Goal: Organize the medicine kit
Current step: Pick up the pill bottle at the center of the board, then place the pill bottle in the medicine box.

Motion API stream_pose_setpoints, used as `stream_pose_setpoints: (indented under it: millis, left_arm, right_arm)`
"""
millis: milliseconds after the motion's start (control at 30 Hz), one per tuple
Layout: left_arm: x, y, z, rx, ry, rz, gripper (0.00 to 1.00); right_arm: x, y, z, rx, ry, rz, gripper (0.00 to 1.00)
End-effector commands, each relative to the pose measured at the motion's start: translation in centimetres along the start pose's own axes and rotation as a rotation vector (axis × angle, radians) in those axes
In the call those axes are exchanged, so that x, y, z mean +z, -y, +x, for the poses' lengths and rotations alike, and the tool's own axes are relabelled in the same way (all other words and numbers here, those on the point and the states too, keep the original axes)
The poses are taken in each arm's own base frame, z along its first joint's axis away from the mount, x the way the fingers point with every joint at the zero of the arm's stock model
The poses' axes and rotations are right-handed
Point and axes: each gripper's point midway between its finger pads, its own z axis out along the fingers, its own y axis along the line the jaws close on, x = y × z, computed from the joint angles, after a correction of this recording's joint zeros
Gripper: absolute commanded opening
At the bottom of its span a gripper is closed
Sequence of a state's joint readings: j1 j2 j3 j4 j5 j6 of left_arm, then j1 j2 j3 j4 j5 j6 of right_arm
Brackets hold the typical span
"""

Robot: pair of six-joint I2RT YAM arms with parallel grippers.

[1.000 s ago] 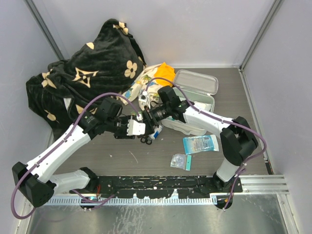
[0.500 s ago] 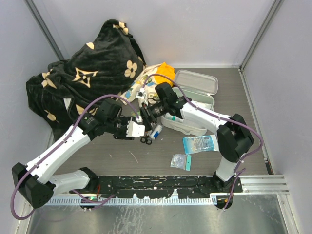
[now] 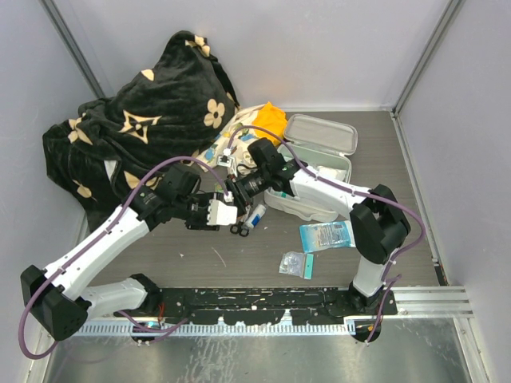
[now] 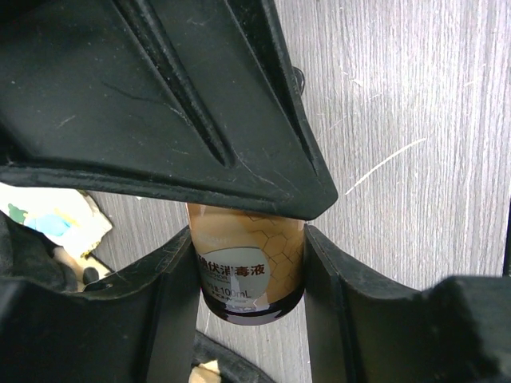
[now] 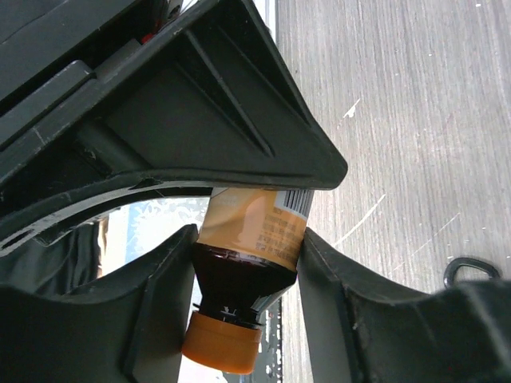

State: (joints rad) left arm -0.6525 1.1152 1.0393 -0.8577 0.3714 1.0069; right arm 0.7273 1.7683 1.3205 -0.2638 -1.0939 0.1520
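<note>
Dark wood-grain worktop (image 3: pixel 415 159) fills my overhead view. Big black plush blanket with beige flower prints (image 3: pixel 152 120) heaped far left. White rounded-square zip medicine kit (image 3: pixel 322 134) sits right of centre toward back, lid open, my right arm crossing its near side. Floral-and-orange cloth bundle (image 3: pixel 270 118) just left of kit. My left claw (image 3: pixel 226 209) and right claw (image 3: pixel 237 190) face each other mid-worktop, both clamped half-wide on one brown bottle (image 5: pixel 247 231) with tan label: left on base, right near orange cap (image 5: pixel 219 347). Teal-edged packet (image 3: pixel 327 235) lies near front.

Grey table (image 3: pixel 247 257) — black blanket (image 3: pixel 152 120), open medicine kit (image 3: pixel 322 134), cloth bundle (image 3: pixel 267 116), 2 packets (image 3: pixel 328 236) on it.
</note>
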Motion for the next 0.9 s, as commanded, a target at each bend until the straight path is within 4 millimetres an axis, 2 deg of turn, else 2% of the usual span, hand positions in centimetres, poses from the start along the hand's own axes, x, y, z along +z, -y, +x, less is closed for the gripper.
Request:
stream_pose_setpoints:
  millis: [0,133,233,300,400,567,733,867]
  left_arm:
    - [-0.6,-1.3,-2.0,0.044,0.085,-0.058,0.13]
    - [-0.6,-1.1,-2.0,0.031,0.098,-0.071,0.29]
    - [-0.8,-1.9,-2.2,0.013,0.109,-0.129,0.54]
    - [-1.1,-2.5,-2.2,0.0,0.119,-0.183,0.69]
    - [-1.5,-3.1,-1.8,-0.021,0.122,-0.24,0.99]
    - [-2.2,-3.8,-1.0,-0.062,0.11,-0.284,0.98]
    - [-2.7,-3.6,-1.1,-0.092,0.136,-0.297,0.98]
    - [-2.8,-3.5,-0.9,-0.095,0.128,-0.297,0.98]
  right_arm:
    - [-0.6,-0.3,-2.2,-0.08,0.04,0.018,0.45]
    - [-1.9,0.6,-2.8,-0.095,0.066,0.056,0.34]
    - [-3.3,1.3,-3.0,-0.112,0.083,0.086,0.32]
    - [-4.7,2.4,-3.0,-0.128,0.096,0.131,0.31]
    - [-7.3,4.6,-2.4,-0.149,0.117,0.208,0.3]
    - [-13.2,8.0,-1.7,-0.177,0.178,0.322,0.29]
    - [-19.7,11.0,-1.3,-0.257,0.219,0.473,0.28]
    - [-22.8,13.2,-0.4,-0.32,0.177,0.584,0.28]
